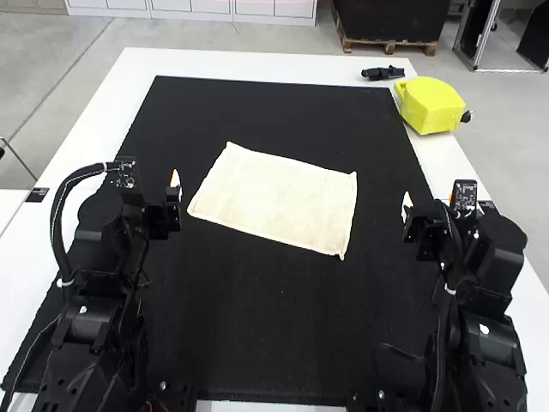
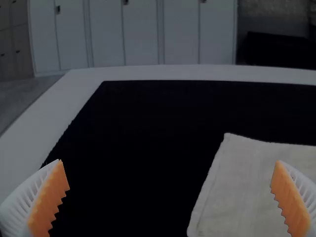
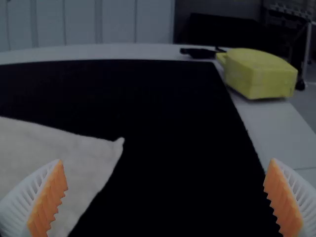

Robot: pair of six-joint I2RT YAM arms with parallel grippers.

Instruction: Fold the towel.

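Towel (image 1: 274,202), probably soft and light, is being supported flat inside the bench's edges (image 1: 266,67), near corners being favoured for pinching, left gripper (image 2: 169,161) and right gripper (image 3: 166,160) being held fingers-apart.

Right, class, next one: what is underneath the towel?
The towel lies on a black mat, which shows all around it; past the mat's edges is a white table. Whatever the towel itself covers cannot be seen.
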